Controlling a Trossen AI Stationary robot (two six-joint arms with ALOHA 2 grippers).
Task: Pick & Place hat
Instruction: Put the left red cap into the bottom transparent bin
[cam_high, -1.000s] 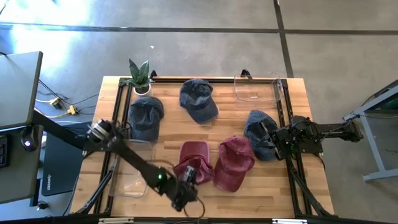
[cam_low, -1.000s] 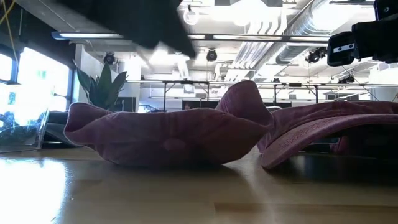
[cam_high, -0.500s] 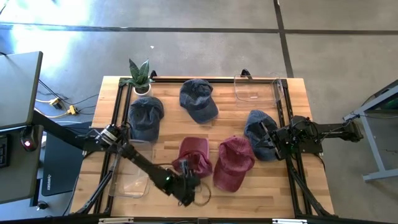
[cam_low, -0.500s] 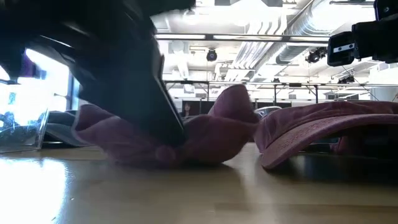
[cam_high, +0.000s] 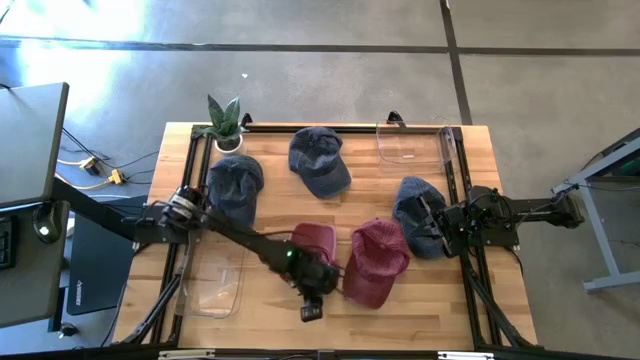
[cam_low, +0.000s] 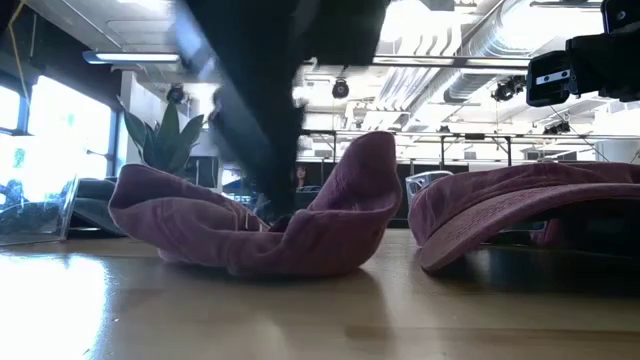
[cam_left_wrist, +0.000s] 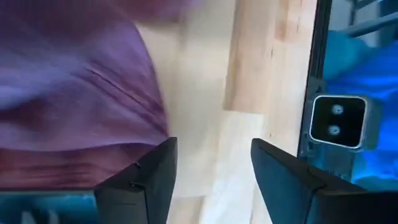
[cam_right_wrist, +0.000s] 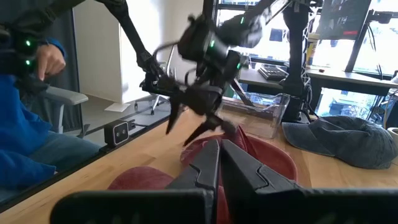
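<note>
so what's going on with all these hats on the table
A two-armed robot is sorting caps on a wooden table. The left claw is down at the near edge beside a crumpled maroon hat, fingers apart, with nothing gripped yet. The right claw waits shut at the right side by a blue hat. A second maroon hat lies nearby.

Left arm stretched out low, right arm parked at table edge.
Left arm (cam_high: 225, 235) reaches diagonally from the table's (cam_high: 270, 170) left side toward its front middle; left gripper (cam_high: 312, 290) points down near the front edge, fingers (cam_left_wrist: 149, 180) spread with a clear gap. Right arm (cam_high: 520, 212) lies level across the table's right rim, right gripper (cam_high: 428, 222) facing inward, fingers (cam_right_wrist: 208, 165) pressed together.
</note>
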